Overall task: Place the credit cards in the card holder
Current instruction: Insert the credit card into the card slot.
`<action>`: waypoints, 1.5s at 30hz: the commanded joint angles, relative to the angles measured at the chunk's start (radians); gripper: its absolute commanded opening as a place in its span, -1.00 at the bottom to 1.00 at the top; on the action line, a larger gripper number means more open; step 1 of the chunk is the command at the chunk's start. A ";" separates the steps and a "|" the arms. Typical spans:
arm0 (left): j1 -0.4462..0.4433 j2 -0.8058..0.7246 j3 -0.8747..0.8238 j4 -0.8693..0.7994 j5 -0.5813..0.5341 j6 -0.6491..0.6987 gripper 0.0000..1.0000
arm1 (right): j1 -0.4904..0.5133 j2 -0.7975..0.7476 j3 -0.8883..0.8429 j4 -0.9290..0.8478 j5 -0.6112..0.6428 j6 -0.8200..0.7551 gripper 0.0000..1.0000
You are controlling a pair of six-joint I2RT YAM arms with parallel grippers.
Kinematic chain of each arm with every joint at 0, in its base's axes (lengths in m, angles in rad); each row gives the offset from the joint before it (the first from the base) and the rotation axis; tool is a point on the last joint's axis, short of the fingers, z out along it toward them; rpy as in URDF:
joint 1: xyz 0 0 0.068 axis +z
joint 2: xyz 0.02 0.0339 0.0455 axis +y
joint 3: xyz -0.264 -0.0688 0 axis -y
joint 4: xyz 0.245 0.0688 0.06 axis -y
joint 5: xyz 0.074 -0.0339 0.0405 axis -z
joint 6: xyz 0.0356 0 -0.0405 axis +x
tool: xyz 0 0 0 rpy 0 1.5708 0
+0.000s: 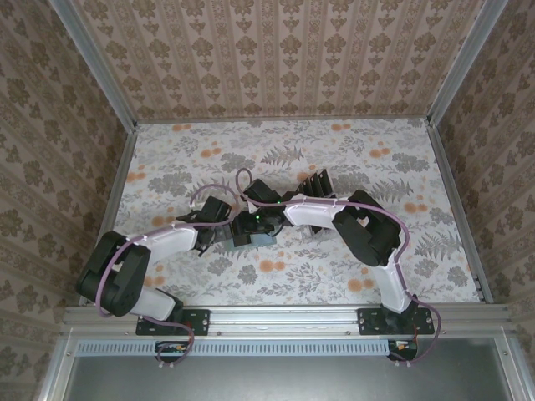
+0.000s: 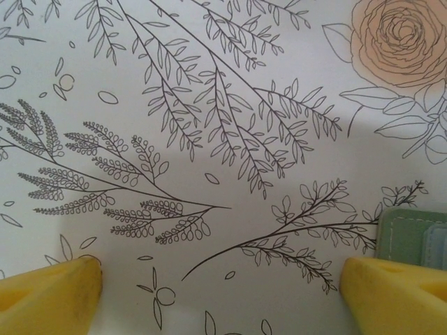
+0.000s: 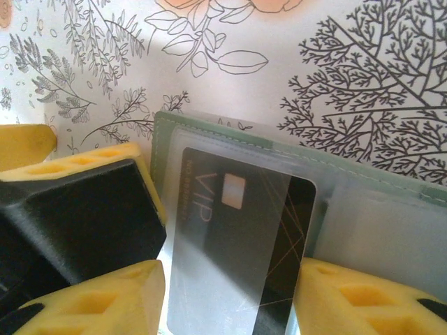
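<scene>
Plainly, a credit card marked "VIP" sits in the card holder.

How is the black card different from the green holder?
The credit card is shiny black with VIP lettering; the card holder is dull grey-green with stitched edges and clear pockets. The card is smaller; the holder spreads out past it. The card looks partly tucked under a clear pocket, while the holder lies underneath it. Both are flat and thin.

There are several credit cards and one card holder.
</scene>
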State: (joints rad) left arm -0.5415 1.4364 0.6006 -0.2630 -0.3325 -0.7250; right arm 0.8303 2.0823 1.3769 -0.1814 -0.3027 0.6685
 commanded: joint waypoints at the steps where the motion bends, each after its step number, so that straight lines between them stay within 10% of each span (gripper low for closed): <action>1: 0.017 0.027 0.022 0.015 0.037 0.039 0.93 | -0.003 -0.045 -0.044 -0.022 0.008 -0.011 0.11; 45: 0.000 -0.039 -0.050 0.005 0.075 -0.001 0.90 | 0.008 -0.022 -0.065 0.008 -0.041 0.029 -0.55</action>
State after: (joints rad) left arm -0.5365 1.3624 0.5556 -0.2947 -0.2844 -0.7147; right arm 0.8272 2.0338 1.3212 -0.1860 -0.3134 0.6842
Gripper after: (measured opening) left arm 0.948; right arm 0.227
